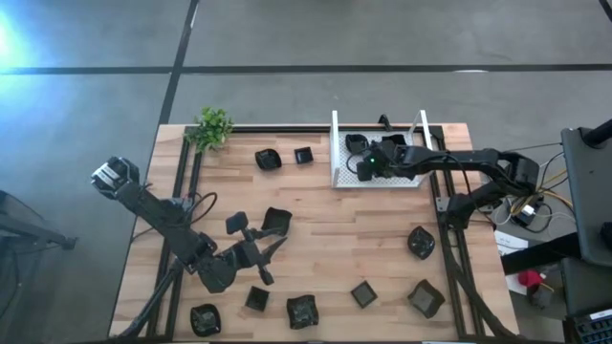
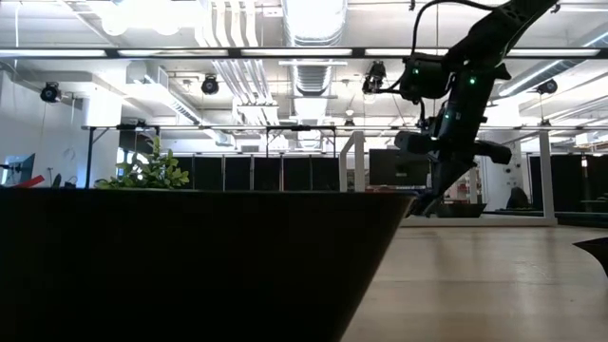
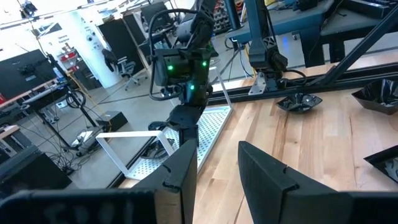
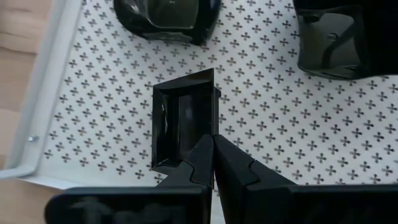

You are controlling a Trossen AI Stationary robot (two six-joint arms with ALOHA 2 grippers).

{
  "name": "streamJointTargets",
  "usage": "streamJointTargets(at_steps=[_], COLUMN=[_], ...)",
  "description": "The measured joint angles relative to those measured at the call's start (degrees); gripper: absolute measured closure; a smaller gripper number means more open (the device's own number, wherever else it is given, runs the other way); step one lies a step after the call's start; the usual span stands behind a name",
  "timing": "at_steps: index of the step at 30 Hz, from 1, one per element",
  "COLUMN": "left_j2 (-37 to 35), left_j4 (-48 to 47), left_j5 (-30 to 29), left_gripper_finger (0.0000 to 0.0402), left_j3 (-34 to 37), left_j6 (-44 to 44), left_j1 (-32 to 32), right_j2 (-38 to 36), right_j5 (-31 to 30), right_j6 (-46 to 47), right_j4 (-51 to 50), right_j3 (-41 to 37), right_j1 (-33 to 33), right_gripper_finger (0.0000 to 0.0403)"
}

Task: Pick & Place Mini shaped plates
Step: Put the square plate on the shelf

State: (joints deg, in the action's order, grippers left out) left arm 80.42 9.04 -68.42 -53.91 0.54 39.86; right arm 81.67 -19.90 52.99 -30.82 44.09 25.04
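Fingers of the right gripper (image 4: 213, 163) are pinched tight on the rim of a square plate (image 4: 183, 118), holding it on edge just over the tray (image 1: 337, 153). Those of the left gripper (image 3: 214, 168) stand apart with nothing between them.

Take the tray as the landmark. It is white, punched with small cross-shaped holes, walled, and sits at the far right part of the wooden table (image 1: 335, 244). The right arm reaches in over it from the right edge. From the wrist view, two more black plates lie on the tray floor beyond the held one: a rounded plate (image 4: 168, 18) and a squarer dish (image 4: 329, 37), each apart from it.

The left arm is well away from the tray, at the near left part of the table, its gripper pointing across the boards toward the tray.

A small green plant (image 1: 212, 127) stands left of the tray at the far edge. Between plant and tray lie two dishes (image 1: 269, 159), side by side but apart. One black plate (image 1: 275, 222) lies mid-table, just beyond the left gripper's fingertips. Nearer than the tray, on its own side, sits a lone plate (image 1: 421, 242). Along the near edge, farthest from the tray, five more plates (image 1: 302, 311) are strung out in a loose row.
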Motion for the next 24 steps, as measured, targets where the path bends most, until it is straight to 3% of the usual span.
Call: streamJointTargets(at_steps=[24], left_j2=[0.0], left_j4=[0.0], left_j5=[0.0], left_gripper_finger=[0.0289], left_j3=[0.0], left_j6=[0.0], left_j1=[0.0], right_j2=[0.2], right_j5=[-1.3], right_j6=[0.6], right_j4=[-0.1], right_j3=[-2.4], right_j1=[0.0], right_gripper_finger=[0.0394])
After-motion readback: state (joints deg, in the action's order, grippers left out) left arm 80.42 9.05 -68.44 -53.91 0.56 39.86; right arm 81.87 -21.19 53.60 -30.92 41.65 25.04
